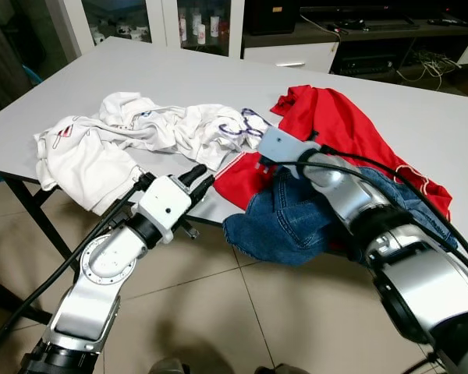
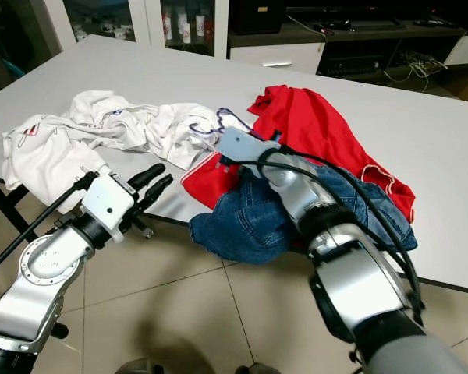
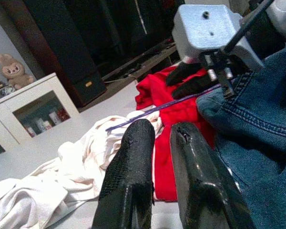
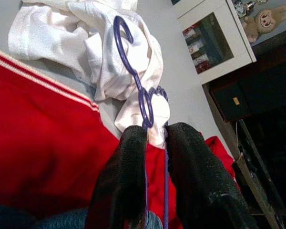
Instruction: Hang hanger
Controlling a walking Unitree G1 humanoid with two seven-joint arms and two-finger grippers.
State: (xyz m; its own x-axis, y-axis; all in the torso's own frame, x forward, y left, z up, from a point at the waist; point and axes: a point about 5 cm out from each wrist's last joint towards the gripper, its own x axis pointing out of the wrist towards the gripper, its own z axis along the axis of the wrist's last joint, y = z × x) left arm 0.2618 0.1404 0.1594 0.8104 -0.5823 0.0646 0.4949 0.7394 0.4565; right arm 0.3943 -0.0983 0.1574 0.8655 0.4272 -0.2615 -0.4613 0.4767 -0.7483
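The purple hanger [image 4: 142, 93] is held in the air above the clothes near the middle of the grey table [image 1: 179, 70], its hook pointing toward eleven o'clock. The right gripper [image 4: 155, 143] is pinching the hanger's neck, its fingers nearly closed on the wire. Under that arm, the red shirt [image 1: 335, 125] is spreading toward two o'clock and the jeans [image 1: 288, 222] are drooping over the near edge. At eight o'clock, the left gripper [image 1: 196, 181] is hovering beside the table edge, fingers almost together and gripping nothing.

a home living room: glass-fronted cabinet [image 1: 191, 23], plush toy [image 3: 12, 71], tiled floor [image 1: 242, 319].
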